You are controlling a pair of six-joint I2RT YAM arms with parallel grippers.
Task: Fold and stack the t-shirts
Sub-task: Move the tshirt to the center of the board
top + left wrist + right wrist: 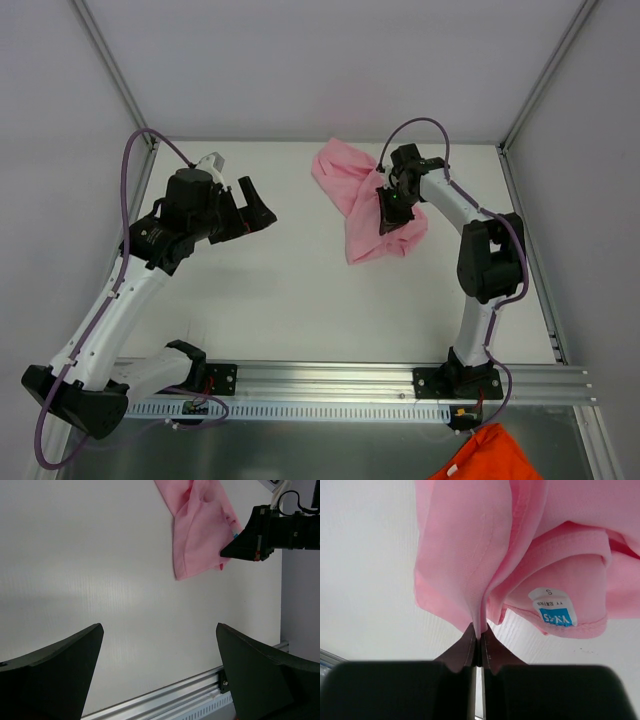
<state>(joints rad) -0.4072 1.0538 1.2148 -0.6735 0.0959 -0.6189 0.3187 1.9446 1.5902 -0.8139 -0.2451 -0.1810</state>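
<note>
A light pink t-shirt lies crumpled at the back right of the white table. My right gripper is shut on a fold of the t-shirt, pinching the cloth between its fingertips. A white and blue size label shows inside the collar. The left gripper hovers open over the left half of the table, well apart from the t-shirt, with only bare table between its fingers.
An aluminium rail runs along the near edge, carrying both arm bases. An orange cloth lies below the rail at the bottom right. Frame posts stand at the back corners, with white walls behind.
</note>
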